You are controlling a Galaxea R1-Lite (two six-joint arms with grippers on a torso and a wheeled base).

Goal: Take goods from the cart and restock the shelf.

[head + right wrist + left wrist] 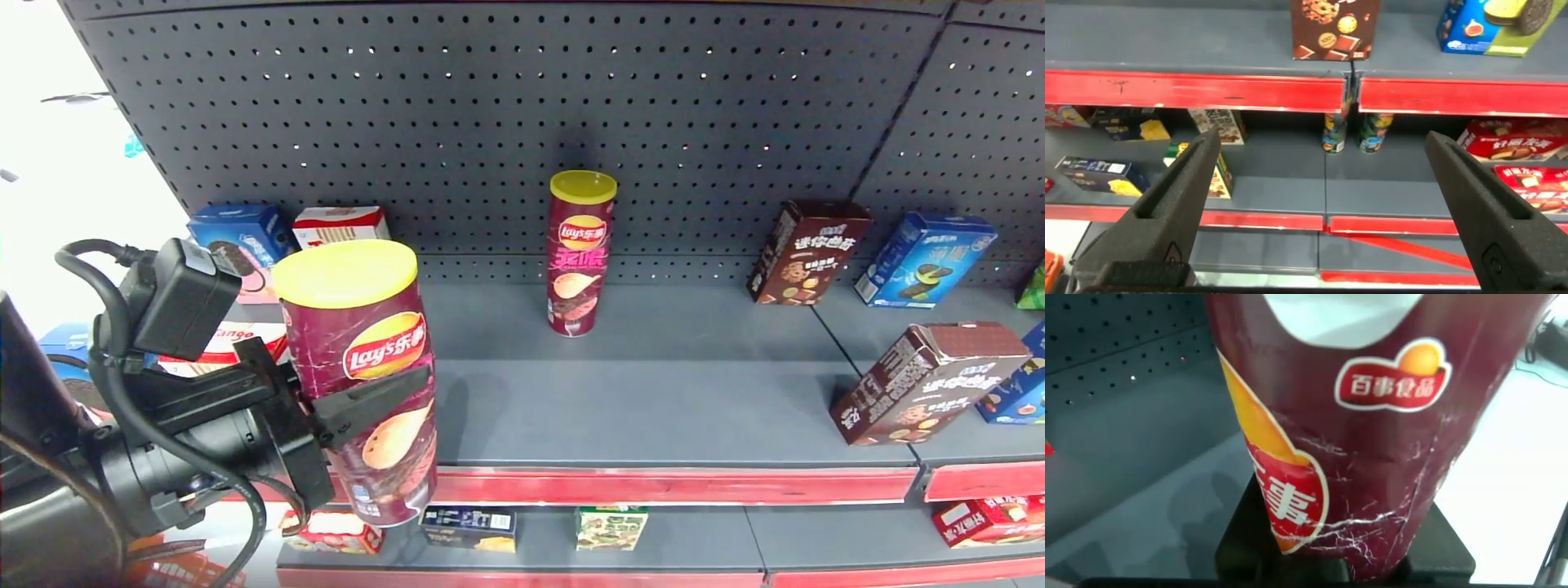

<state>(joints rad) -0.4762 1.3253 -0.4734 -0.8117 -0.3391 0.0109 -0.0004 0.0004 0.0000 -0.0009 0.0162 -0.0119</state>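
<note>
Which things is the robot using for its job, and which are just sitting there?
For the job: held can, left gripper shut on it, shelf, standing can.
Just lying about: upright brown box, blue box, white box.

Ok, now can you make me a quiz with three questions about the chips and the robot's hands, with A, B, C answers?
1. Where is the chip can that nobody holds?
A. Lying on the lower shelf
B. Standing on the grey shelf, near the back
C. In a basket

2. What colour is the lid of the held can?
A. Green
B. Blue
C. Yellow

3. How is the right gripper?
A. Open, holding nothing
B. Shut on a box
C. Shut on a can

Answers:
1 B: it stands upright close to the pegboard.
2 C: the head view shows its top is yellow.
3 A: its fingers stand wide apart with nothing between them.
</note>
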